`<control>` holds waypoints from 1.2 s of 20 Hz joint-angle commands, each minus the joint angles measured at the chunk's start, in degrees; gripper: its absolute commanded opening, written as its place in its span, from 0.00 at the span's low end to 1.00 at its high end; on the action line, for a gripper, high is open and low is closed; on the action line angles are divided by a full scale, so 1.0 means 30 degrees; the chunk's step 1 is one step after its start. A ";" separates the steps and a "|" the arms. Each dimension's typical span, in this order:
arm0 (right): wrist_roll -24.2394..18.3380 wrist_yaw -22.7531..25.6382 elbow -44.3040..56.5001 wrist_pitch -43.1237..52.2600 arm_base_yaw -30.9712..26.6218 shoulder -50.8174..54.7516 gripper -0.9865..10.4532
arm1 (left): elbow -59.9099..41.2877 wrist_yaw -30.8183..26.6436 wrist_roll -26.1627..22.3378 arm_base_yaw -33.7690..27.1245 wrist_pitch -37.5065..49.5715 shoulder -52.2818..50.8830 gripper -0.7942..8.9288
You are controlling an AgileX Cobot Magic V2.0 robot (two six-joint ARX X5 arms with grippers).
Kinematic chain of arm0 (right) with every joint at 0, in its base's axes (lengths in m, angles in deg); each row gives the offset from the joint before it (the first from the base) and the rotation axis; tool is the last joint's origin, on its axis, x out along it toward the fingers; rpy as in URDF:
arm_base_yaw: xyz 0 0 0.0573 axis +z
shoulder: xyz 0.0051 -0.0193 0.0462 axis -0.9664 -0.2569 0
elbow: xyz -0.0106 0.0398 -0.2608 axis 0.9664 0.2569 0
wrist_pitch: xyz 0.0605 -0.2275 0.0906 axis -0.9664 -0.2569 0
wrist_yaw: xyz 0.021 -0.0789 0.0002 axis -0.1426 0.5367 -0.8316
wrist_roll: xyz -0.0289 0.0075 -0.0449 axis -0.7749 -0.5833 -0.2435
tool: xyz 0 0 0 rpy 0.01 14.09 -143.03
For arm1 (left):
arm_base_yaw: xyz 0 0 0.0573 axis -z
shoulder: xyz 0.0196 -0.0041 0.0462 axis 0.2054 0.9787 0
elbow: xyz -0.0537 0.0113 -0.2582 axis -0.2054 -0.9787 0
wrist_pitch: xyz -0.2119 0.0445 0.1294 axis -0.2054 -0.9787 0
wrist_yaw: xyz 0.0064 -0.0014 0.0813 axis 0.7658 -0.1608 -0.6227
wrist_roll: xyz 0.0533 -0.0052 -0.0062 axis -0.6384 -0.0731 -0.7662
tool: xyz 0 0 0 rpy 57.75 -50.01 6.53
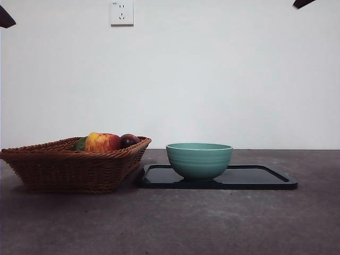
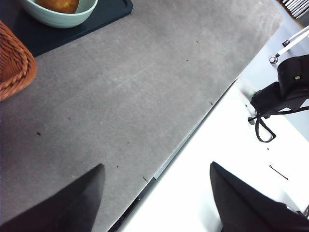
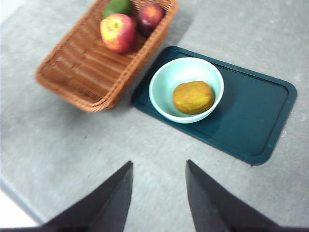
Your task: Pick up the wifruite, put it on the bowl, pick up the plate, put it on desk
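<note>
Fruit point(image 3: 193, 97) (yellow-brown, kiwi-like) sits inside the teal bowl point(image 3: 186, 89), center of the right wrist frame; also visible at the upper left of the left wrist frame, in the bowl point(image 2: 60, 17). From the front view the fruit is hidden below the rim; only the bowl point(image 1: 199, 160) shows, center frame. So the first half of the task looks done: fruit in bowl.

The bowl stands on the dark plate/tray point(image 3: 251, 111), toward the end nearest the basket. In the front view the plate point(image 1: 255, 178) lies flat on the counter point(image 1: 170, 223), bowl on it. The plate step looks not yet done as far as I can judge: nothing grips it and it carries the bowl. Unclear whether it counts as "on desk" already, since it rests there.

Wicker basket point(image 1: 74, 164) at the left of the front frame, touching or just beside the plate's end; cannot tell which. It holds a red-yellow apple point(image 3: 117, 32), a dark red fruit point(image 3: 150, 14) and a green one point(image 3: 117, 7).

Right end effector point(image 3: 157, 193): jaws apart, empty, above bare counter, well apart from the plate. Left end effector point(image 2: 154, 198): jaws wide apart, empty, over the counter's edge, far from everything. Both arms show only as dark tips at the top corners of the front view.
</note>
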 commanded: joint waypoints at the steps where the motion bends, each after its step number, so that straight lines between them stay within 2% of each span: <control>1: -0.0146 0.0087 0.0933 -0.0080 0.0532 0.1231 0.24 | 0.0146 0.0102 -0.0240 0.0087 0.0102 0.0087 0.44; 6: 0.0423 -0.0168 0.3942 -0.0095 0.1093 0.4816 0.24 | 0.0146 0.0102 -0.0284 0.0087 0.0131 0.0095 0.44; 11: 0.1056 -0.2157 0.6251 -0.0138 0.1151 0.7555 0.24 | 0.0146 0.0095 -0.0291 0.0087 0.0160 0.0095 0.44; 24: 0.1056 -0.2317 0.6404 -0.0197 0.1158 0.7781 0.24 | 0.0146 0.0102 -0.0291 0.0087 0.0153 0.0095 0.44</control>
